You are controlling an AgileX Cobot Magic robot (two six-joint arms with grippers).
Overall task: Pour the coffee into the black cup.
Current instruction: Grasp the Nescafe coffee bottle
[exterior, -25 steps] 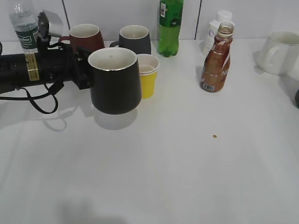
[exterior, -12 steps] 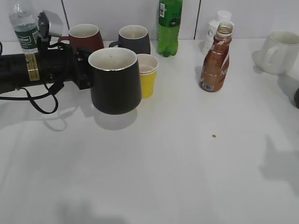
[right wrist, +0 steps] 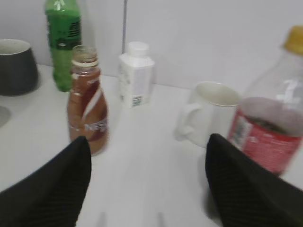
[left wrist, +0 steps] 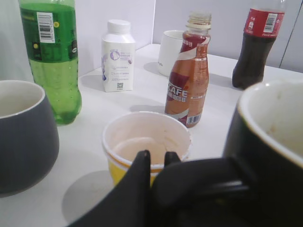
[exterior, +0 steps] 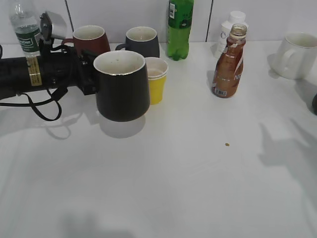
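Left arm (exterior: 34, 72): black, extended level from left edge, loose cable hanging beneath. Left gripper (left wrist: 158, 177): black fingers closed on handle side of glossy black mug (exterior: 122, 85), mug held upright. Right gripper (right wrist: 147, 189): two dark ribbed fingers (right wrist: 52, 189) spread wide apart, nothing between them.

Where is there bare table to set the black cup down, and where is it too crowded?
The white table is bare across the whole near half, in front of the glossy black mug held by the left gripper, and between the yellow paper cup and the brown coffee bottle. The back row by the wall is crowded with mugs and bottles.
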